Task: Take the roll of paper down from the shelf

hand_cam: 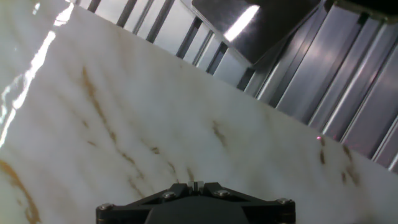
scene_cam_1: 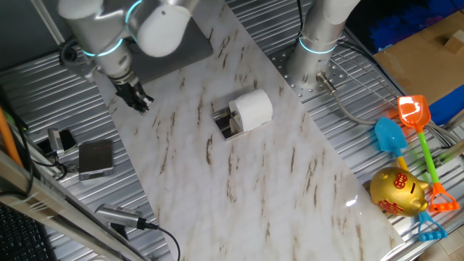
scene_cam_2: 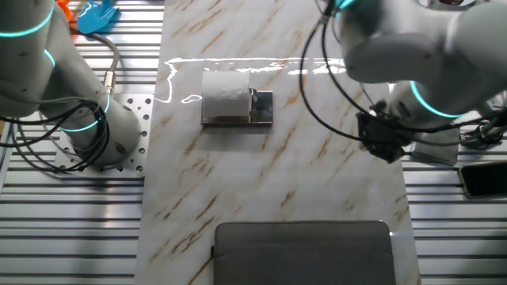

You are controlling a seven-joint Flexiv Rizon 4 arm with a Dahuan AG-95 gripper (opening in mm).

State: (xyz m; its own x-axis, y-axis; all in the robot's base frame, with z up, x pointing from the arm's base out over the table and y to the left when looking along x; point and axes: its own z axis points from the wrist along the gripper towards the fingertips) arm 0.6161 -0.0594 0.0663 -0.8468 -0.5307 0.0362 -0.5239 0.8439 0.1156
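Note:
The white roll of paper [scene_cam_1: 252,109] lies on its side on the small dark shelf [scene_cam_1: 226,123] with metal edges, near the middle of the marble table. In the other fixed view the roll [scene_cam_2: 225,94] covers the left part of the shelf [scene_cam_2: 261,108]. My gripper [scene_cam_1: 138,100] is shut and empty, low over the table's edge well away from the shelf; it also shows in the other fixed view [scene_cam_2: 383,146]. In the hand view the fingertips [hand_cam: 196,185] meet with nothing between them; neither roll nor shelf shows there.
A flat grey box [scene_cam_1: 96,158] lies beside the table near my gripper. A grey mat [scene_cam_2: 305,252] lies at one table end. A second arm's base [scene_cam_1: 312,58] stands by the table. Toys, including a gold piggy bank [scene_cam_1: 397,191], lie on the slatted surface.

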